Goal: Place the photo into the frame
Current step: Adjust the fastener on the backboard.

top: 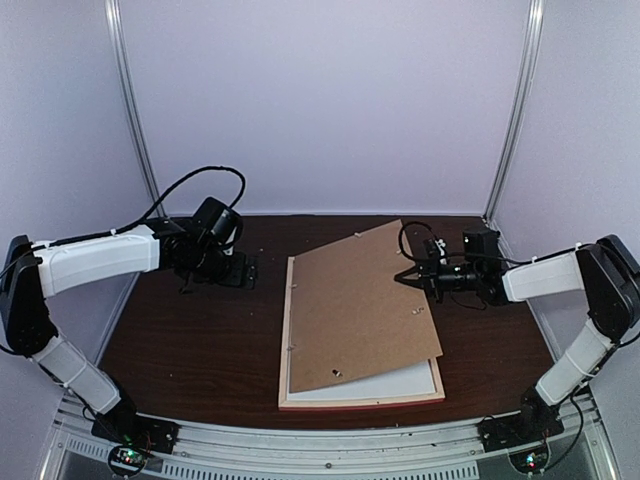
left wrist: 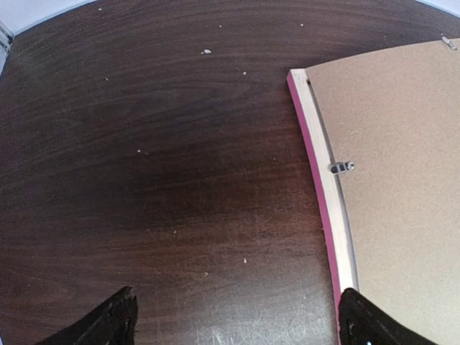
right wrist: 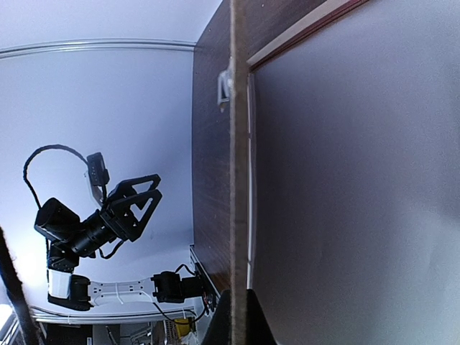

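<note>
The frame (top: pixel 286 340) lies face down in the middle of the table, its pink edge and pale wood back (left wrist: pixel 323 180) showing in the left wrist view. A brown backing board (top: pixel 360 310) rests askew over it, raised on the right. My right gripper (top: pixel 402 277) is shut on that board's right edge (right wrist: pixel 233 144), seen edge-on between the fingers (right wrist: pixel 251 323). A white sheet (top: pixel 390 383) shows in the frame beneath the board; I cannot tell whether it is the photo's back. My left gripper (top: pixel 245 270) is open and empty over bare table (left wrist: pixel 241 323), left of the frame.
A small metal tab (left wrist: pixel 341 167) sticks out from the frame's left rail. The dark wood table (top: pixel 200 340) is walled by pale panels at the back and sides. The arm bases sit on the rail at the near edge (top: pixel 320 450).
</note>
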### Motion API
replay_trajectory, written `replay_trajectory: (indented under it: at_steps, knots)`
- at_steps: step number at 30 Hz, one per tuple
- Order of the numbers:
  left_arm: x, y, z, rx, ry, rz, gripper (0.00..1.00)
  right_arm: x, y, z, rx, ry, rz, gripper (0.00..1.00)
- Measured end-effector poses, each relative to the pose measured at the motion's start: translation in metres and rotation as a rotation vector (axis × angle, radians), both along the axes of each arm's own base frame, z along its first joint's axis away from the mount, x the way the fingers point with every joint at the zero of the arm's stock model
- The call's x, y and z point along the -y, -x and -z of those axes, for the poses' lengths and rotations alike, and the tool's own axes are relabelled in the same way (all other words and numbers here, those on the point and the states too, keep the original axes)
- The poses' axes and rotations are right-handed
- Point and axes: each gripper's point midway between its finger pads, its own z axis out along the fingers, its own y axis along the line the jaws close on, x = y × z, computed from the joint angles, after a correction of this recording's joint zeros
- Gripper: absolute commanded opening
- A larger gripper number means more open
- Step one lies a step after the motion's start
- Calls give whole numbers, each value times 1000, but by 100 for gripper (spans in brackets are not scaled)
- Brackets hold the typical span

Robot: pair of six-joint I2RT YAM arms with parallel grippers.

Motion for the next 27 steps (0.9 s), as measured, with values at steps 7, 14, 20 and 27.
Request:
replay_trajectory:
  at_steps: [7, 14, 20, 27]
  knots:
    - [2, -1, 7, -16, -8, 4, 98, 3, 2, 7, -4, 13, 13, 0]
    - [4, -1, 17, -44, -18, 10, 98, 3, 4, 7, 3, 16, 19, 0]
    - [5, 0, 22, -58, -21, 14, 98, 1, 8, 10, 5, 13, 20, 0]
    - [5, 0, 24, -62, -22, 15, 98, 0, 10, 9, 1, 5, 21, 0]
